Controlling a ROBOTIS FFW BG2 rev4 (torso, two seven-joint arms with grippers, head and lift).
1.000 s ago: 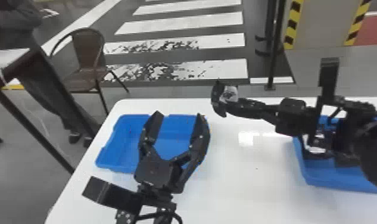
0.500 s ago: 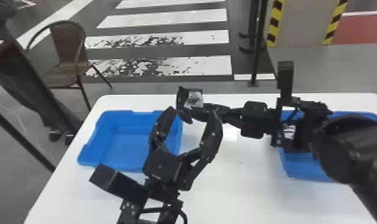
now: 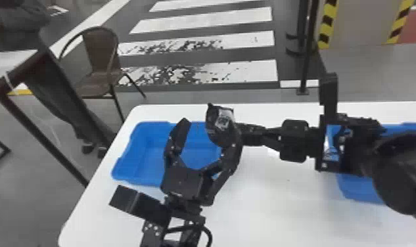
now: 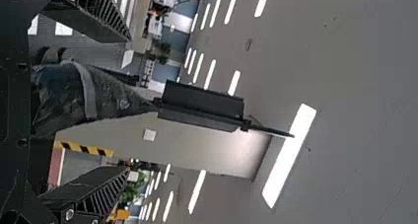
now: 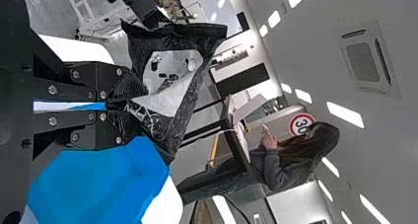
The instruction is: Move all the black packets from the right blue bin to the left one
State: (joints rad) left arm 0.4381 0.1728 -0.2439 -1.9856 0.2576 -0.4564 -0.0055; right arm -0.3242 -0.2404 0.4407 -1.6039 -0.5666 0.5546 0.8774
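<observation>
Beside my wide-open, empty left gripper (image 3: 209, 126), my right gripper (image 3: 238, 132) pinches a black packet (image 3: 219, 124) between nearly closed fingers.

Black packet (image 3: 220, 121) in right end effector (image 3: 239, 131) now nearer left end effector (image 3: 202, 129)

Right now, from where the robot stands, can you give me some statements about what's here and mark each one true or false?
1. The right pincer is shut on a black packet. True.
2. The left pincer is shut tight. False: its fingers stand wide apart.
3. The left bin and the right bin are both blue. True.
4. The held packet lies flat on the white table. False: it is held up in the right pincer.
5. A brown chair stands beyond the table. True.
</observation>
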